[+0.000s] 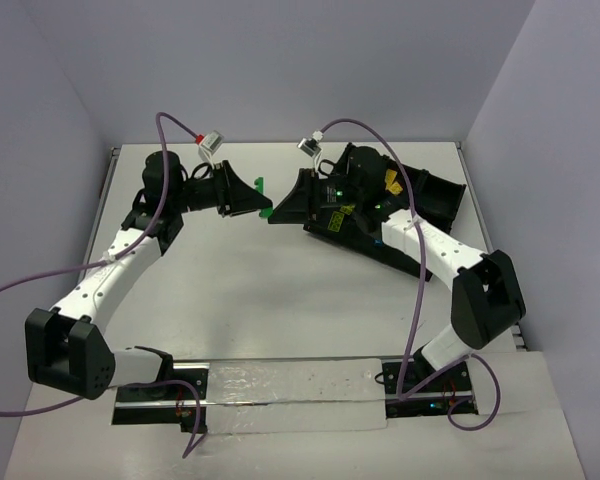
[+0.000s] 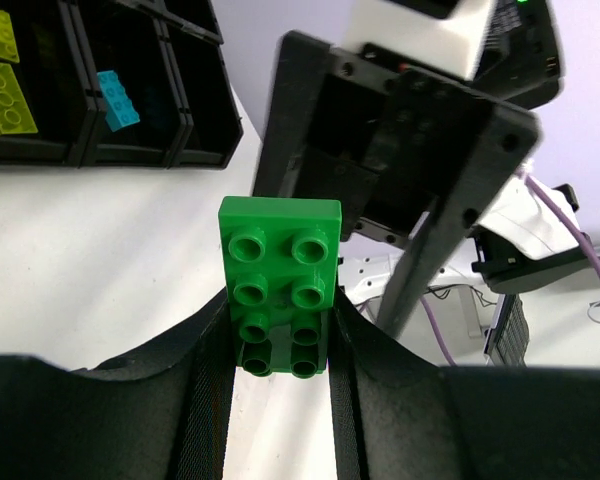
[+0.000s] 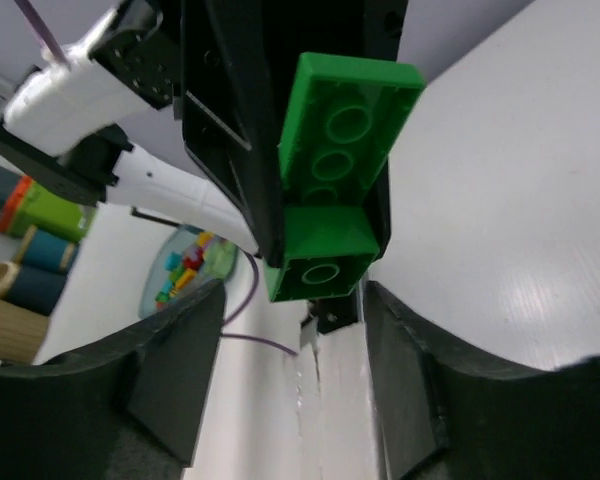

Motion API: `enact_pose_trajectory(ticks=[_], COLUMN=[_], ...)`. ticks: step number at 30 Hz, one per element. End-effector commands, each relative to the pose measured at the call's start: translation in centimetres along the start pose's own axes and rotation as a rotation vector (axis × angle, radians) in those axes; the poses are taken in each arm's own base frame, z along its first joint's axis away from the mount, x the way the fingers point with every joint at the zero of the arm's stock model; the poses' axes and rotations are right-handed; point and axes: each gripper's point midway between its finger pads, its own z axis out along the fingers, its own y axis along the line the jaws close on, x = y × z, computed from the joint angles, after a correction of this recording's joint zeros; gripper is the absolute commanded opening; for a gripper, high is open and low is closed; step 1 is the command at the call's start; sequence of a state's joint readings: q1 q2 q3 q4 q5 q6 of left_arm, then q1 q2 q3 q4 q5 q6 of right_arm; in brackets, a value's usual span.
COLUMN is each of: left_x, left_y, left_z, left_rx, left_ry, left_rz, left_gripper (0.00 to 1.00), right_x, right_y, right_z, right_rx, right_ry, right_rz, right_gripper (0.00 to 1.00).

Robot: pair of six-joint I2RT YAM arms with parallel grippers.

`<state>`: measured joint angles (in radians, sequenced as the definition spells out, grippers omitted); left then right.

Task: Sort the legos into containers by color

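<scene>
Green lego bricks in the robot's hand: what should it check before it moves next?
1. Left gripper shut on the two joined green studded plastic lego bricks: ok.
2. Right gripper open, facing the bricks' free end: ok.
3. Its fingers touching the bricks: cannot tell.
4. Yellow plastic brick and cyan plastic brick in separate compartments of the black divided plastic tray: ok.
5. A compartment free for green: cannot tell.

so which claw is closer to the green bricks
Left. The left claw is shut on the green bricks, holding one end. The right claw is open, facing them from the other side, not gripping.
</scene>
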<state>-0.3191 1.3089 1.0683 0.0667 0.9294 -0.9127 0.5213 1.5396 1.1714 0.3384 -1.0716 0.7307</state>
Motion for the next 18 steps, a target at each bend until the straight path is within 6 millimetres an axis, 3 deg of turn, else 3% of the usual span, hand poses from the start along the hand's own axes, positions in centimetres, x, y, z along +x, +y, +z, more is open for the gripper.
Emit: enact_pose_trajectory(ticks=[1,11,16,18], left_x=[-0.57,-0.38,-0.29,-0.23], left_y=[-2.96,-3.09,-2.93,-2.92], left_z=[-0.52,-0.56,-0.5,-0.5], left_rx=[0.082,0.092,0.091,0.089], left_ry=[-0.019,-0.017,-0.014,-0.012], left_rz=[0.079,0.08,0.077,0.079], left_gripper=[0.0,0.0,0.0,0.0], right_x=[-0.77,-0.92,-0.88,-0.84], right_y=[1.38,1.91,2.08,2.19], right_z=[0.64,0.96,1.03,1.02], right_rx=[-0.117,-0.18,-0.199,-0.21], right_ry=[-0.044,-0.053,-0.05,-0.049], right_rz=[0.016,0.019,0.026,0.03], right_gripper=[0.6,0.55,0.45,0.35])
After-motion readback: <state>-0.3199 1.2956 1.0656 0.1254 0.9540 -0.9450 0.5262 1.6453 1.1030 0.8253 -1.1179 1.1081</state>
